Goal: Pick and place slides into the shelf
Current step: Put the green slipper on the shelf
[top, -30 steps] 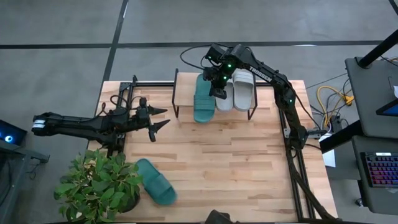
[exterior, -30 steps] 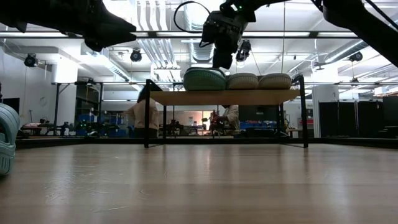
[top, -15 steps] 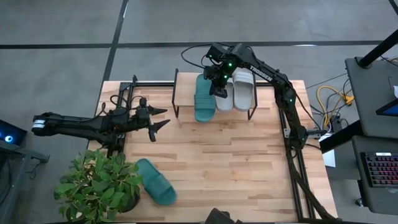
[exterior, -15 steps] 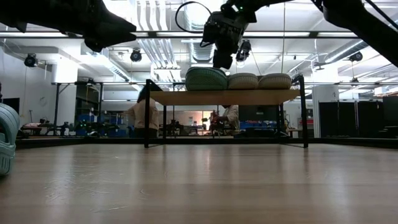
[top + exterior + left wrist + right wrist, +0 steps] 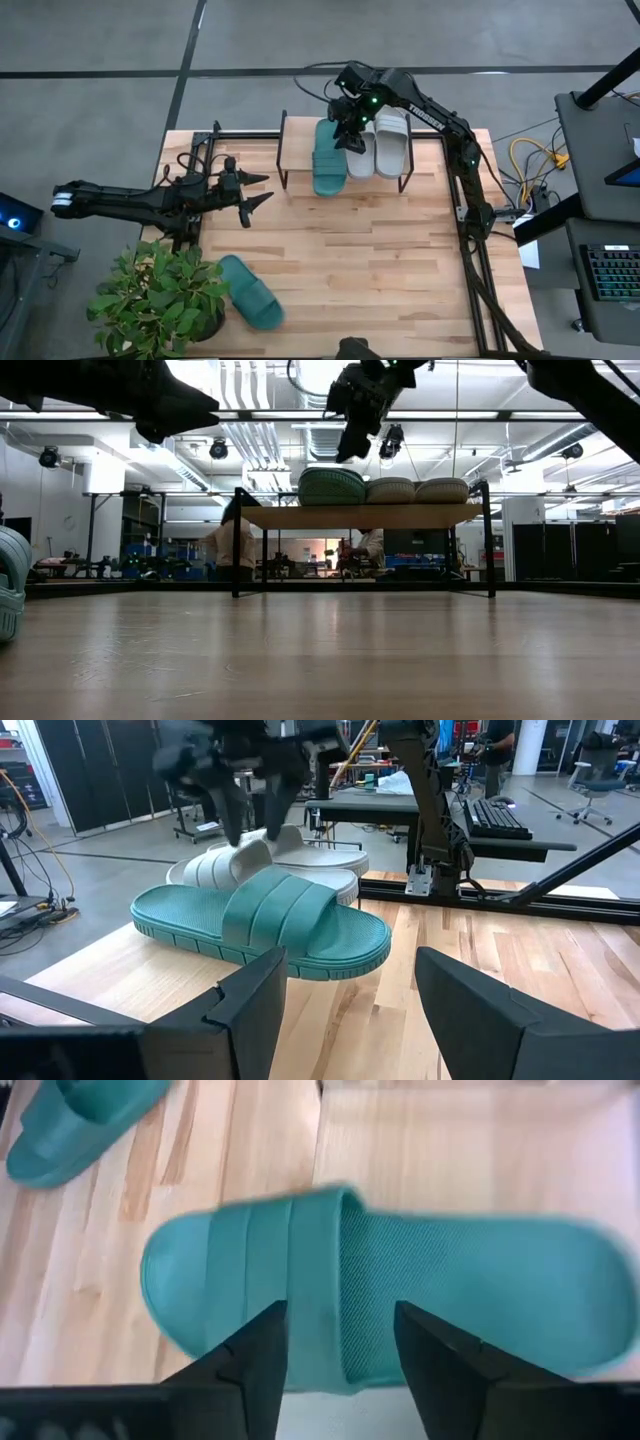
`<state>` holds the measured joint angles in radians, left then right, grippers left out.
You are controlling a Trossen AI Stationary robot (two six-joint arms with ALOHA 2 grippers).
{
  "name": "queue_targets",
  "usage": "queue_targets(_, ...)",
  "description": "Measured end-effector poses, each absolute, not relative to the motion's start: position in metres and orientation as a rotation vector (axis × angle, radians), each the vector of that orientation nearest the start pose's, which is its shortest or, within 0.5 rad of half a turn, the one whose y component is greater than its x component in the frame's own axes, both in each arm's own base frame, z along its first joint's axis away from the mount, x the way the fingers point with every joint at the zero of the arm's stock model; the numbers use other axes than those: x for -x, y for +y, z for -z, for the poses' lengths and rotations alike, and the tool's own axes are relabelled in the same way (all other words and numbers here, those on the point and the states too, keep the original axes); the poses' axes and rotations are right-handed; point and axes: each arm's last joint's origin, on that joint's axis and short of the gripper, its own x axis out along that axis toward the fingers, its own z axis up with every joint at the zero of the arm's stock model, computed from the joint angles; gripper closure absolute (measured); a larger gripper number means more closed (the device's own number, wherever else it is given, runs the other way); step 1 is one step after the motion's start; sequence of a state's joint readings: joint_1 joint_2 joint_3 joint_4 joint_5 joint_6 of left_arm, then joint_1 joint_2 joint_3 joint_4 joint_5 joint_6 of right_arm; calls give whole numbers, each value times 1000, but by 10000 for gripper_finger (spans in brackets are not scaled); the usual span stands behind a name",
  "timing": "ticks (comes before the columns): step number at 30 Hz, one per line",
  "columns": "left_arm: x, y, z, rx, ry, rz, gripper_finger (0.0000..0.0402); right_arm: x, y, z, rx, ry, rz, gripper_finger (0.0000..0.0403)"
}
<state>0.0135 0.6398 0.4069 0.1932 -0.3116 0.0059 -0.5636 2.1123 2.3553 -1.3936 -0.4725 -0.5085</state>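
One teal slide (image 5: 327,160) lies sole-down on the shelf (image 5: 360,515), left of its middle; its strap end (image 5: 240,1280) reaches past the board's near edge. Two grey slides (image 5: 362,152) (image 5: 392,143) lie beside it on the same board. My right gripper (image 5: 350,448) hangs open just above the teal slide, clear of it, with its fingers (image 5: 265,1350) on either side of the strap. The second teal slide (image 5: 250,303) lies on the table near its front left. My left gripper (image 5: 266,188) waits open over the table's left side.
A potted plant (image 5: 160,300) stands at the table's front left corner, next to the loose teal slide. The shelf's thin black legs (image 5: 236,540) stand at the far edge. Bare tabletop (image 5: 380,270) spreads across the middle and right.
My right gripper has opened, let go of the teal slide and risen a little above it. The slide stays lying on the shelf, left of its middle.
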Motion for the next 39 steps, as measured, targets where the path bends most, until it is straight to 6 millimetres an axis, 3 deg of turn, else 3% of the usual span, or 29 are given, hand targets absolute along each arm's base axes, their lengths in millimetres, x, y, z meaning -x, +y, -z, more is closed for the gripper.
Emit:
queue_targets(8,-156,11,-259,-10,40,-325,194,-348,-194,-407,4,802,-134,238)
queue_targets(16,-156,11,-259,-10,41,-325,194,-322,-129,-459,164,666,-236,253)
queue_targets(20,-156,11,-259,-2,44,-323,194,-311,-98,-470,236,649,-283,254)
queue_targets(27,-155,5,-254,175,177,-119,194,-294,-70,-463,311,673,-153,254)
queue_targets(33,-152,1,-245,337,340,-21,194,-281,-67,-438,312,626,-39,254)
queue_targets(39,-147,-4,-247,565,512,62,194,-269,-64,-407,327,462,21,255)
